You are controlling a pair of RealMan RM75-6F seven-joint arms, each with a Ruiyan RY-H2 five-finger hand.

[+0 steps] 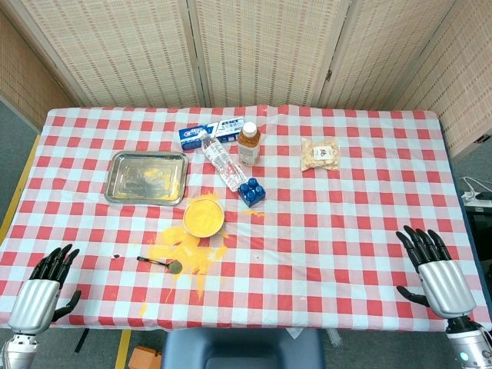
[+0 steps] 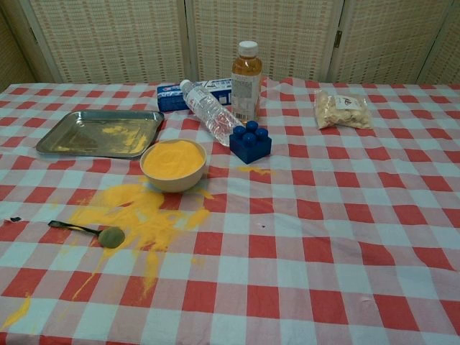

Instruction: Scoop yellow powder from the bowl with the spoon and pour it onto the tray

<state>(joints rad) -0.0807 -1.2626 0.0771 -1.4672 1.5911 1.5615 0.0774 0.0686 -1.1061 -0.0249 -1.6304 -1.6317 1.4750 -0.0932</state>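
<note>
Both my hands, left hand (image 1: 44,288) and right hand (image 1: 437,270), hover open and empty at the table's near edge. Spoon (image 2: 90,231) lies on spilled powder (image 2: 136,212) beside the full bowl (image 2: 172,164), tray (image 2: 68,144) just behind.

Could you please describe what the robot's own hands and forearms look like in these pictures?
Only the head view shows them. The left robot hand and right robot hand each have black, segmented fingers on a smooth silver-grey back and wrist casing. A dark cable and small markings are visible on the right forearm.
</note>
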